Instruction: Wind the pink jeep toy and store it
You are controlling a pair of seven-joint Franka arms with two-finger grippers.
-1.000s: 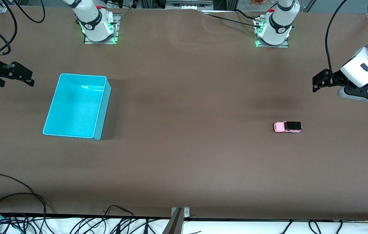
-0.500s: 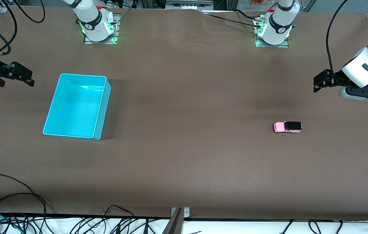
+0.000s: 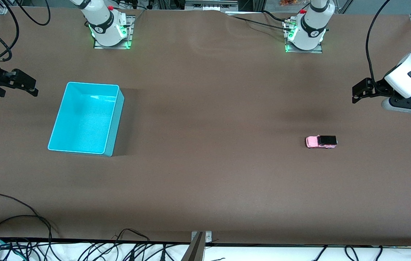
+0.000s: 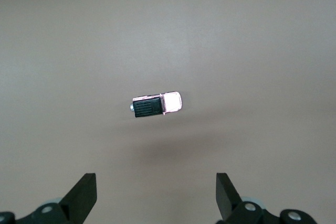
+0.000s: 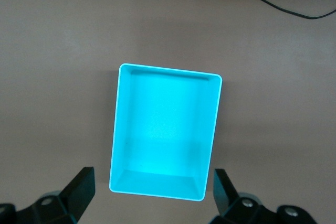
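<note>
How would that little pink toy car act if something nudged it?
The pink jeep toy stands on its wheels on flat table, so it would probably roll lengthwise. It is far smaller than the cyan bin, so likely light. Its boxy body looks stiff.

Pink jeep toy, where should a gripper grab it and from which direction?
Grip the pink jeep toy across its two long flanks, probably around mid-body, coming straight down from above. It sits upright on the table, lengthwise along the table, narrow across its width. The open left gripper is up in the air at that end.
</note>
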